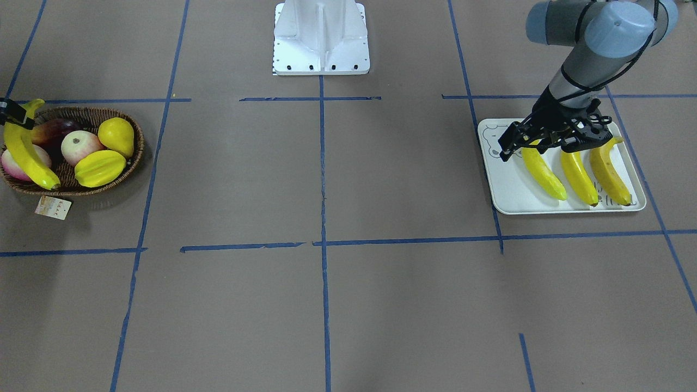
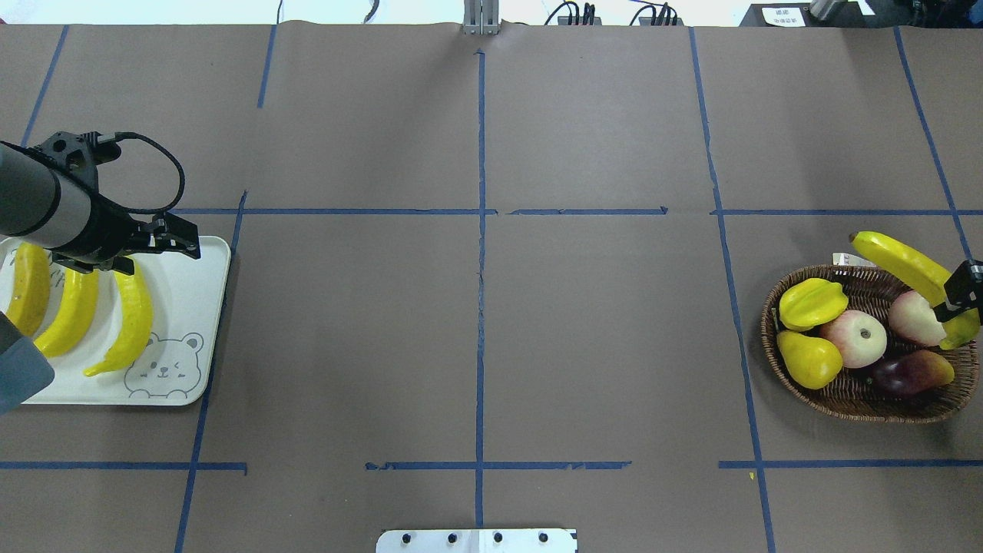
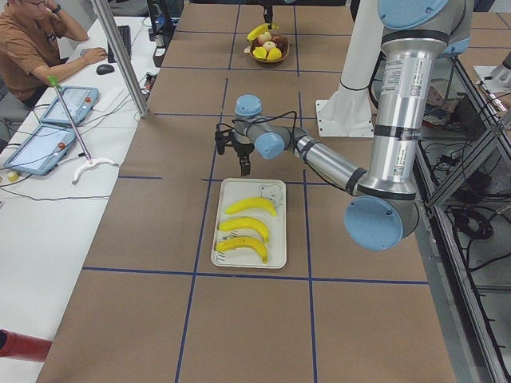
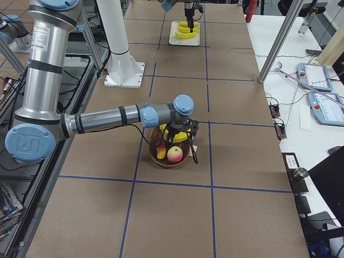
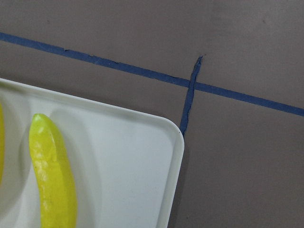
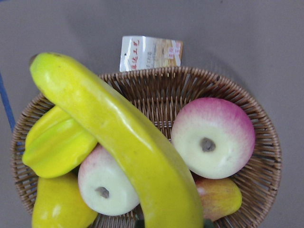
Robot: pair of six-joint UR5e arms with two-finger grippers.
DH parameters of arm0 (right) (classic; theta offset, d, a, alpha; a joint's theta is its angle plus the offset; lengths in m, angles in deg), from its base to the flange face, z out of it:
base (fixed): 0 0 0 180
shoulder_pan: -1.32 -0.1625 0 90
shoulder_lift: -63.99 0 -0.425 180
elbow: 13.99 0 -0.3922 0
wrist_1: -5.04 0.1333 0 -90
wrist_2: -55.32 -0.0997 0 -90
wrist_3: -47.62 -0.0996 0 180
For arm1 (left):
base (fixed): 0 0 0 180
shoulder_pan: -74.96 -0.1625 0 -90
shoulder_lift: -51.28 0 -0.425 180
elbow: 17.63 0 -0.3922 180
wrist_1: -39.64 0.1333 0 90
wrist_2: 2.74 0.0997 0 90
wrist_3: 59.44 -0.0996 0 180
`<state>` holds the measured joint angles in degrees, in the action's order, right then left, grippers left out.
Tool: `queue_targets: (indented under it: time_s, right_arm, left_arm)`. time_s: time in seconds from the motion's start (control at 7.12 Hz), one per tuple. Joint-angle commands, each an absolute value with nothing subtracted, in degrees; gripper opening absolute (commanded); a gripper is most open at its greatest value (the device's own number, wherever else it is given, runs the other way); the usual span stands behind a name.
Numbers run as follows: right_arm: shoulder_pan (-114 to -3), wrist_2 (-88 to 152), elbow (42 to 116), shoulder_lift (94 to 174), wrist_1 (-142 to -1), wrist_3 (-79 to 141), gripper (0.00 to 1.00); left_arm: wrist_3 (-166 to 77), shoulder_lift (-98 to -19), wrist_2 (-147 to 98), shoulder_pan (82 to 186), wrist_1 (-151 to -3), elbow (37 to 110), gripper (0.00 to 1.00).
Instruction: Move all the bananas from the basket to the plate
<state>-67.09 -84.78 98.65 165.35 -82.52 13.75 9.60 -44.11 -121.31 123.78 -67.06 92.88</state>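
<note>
Fourth banana [image 2: 898,265] gripped over the basket [image 2: 860,399]; three bananas [image 2: 134,315] on the plate [image 2: 192,307].
Long axis slants across the basket. The free dark tip points past the far rim by the paper tag [image 6: 151,52]. The other end is at the outer rim, where the right gripper [image 2: 960,303] is clamped on it. The three lie side by side, roughly parallel. The left gripper [image 2: 184,240] hovers over the plate's far inner corner, fingers apart, empty.
</note>
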Motion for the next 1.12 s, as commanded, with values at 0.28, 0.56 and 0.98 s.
queue_targets:
  time_s: [0.28, 0.56, 0.98]
  right_arm:
    - [-64.64, -78.74, 104.57, 152.3, -83.37, 7.59, 0.0]
    - [-53.23, -70.93, 104.31, 142.96, -83.72, -5.49, 0.0]
    - [-38.98, -55.65, 104.22, 122.51, -101.49, -20.11, 0.0]
  left_arm:
    - [11.56, -46.63, -121.83, 123.3, -67.85, 92.76, 1.0]
    - [19.52, -52.32, -122.09, 122.95, -67.85, 92.33, 0.99]
    - [35.68, -58.32, -121.75, 118.3, -77.98, 90.24, 0.99]
